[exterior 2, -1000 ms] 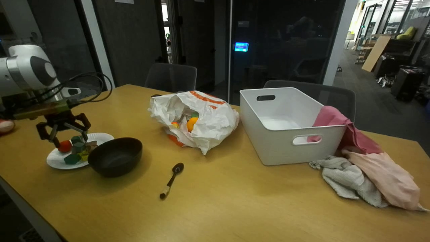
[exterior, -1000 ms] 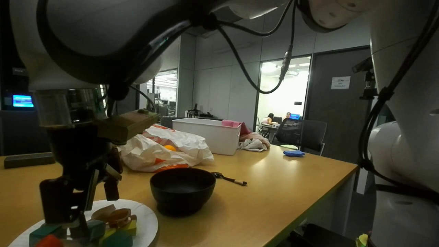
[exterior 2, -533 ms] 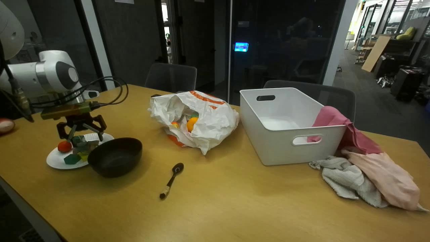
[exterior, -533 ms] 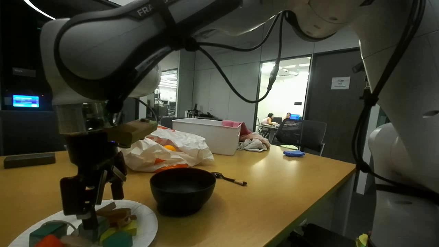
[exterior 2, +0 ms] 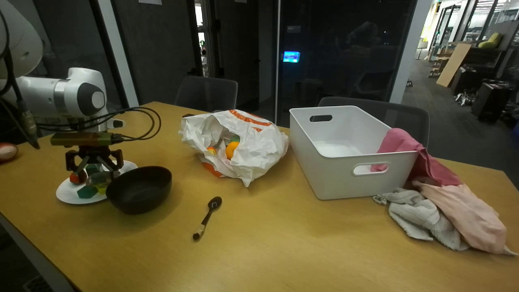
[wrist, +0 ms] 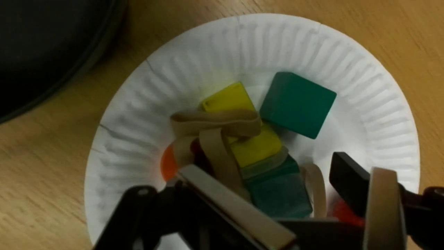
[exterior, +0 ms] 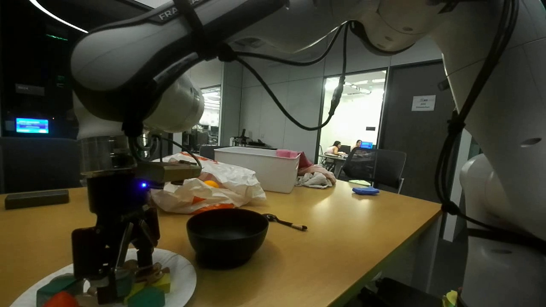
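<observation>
My gripper [exterior 2: 97,175] is open and points down at a white paper plate [wrist: 385,114]. Its fingertips are low among the things on the plate; it holds nothing that I can see. In the wrist view, a dark teal block [wrist: 281,194] lies between the fingers, with a beige band [wrist: 317,191] beside it. Yellow blocks [wrist: 258,146] and more beige loops [wrist: 222,123] lie close by, and a green cube [wrist: 301,104] sits farther off. An orange thing [wrist: 169,163] and a red thing [wrist: 347,212] are partly hidden by the gripper. Both fingertips show in the wrist view.
A black bowl [exterior 2: 140,192] stands right beside the plate. A spoon [exterior 2: 209,217], a crumpled white bag [exterior 2: 259,138] with orange things inside, a white bin [exterior 2: 340,174] and cloths [exterior 2: 458,215] are on the table. A long dark box [exterior: 36,199] lies behind the arm.
My gripper has moved across the plate toward the bowl and then down, so its fingertips are now among the things on the plate. The bowl, spoon, bag and bin have not moved.
</observation>
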Robot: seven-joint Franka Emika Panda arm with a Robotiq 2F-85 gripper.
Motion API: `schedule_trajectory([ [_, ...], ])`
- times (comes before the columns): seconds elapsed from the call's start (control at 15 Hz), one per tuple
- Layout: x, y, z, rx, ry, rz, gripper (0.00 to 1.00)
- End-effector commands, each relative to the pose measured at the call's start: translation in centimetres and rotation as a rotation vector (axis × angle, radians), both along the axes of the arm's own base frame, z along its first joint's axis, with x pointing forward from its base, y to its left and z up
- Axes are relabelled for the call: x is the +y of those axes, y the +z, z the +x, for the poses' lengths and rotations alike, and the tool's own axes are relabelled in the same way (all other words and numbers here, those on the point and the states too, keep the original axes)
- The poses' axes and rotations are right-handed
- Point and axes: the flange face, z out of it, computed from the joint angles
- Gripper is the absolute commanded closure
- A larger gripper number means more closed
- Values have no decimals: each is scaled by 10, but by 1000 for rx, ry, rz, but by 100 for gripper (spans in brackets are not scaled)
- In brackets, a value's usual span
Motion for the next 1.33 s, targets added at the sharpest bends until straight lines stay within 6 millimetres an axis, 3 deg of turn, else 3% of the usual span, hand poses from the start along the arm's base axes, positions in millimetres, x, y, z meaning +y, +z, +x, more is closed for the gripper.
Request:
schedule_trajectory([
  [0.0,-12,3,6,21,8,41,42],
  [0.33,-30,10,18,-9,-19,69,79],
  [0.53,-36,21,22,-9,-53,75,83],
  [0.8,-33,71,16,-86,-71,92,83],
  [1.0,-40,125,11,-172,-103,126,83],
  [1.27,-80,180,19,-293,-232,125,83],
])
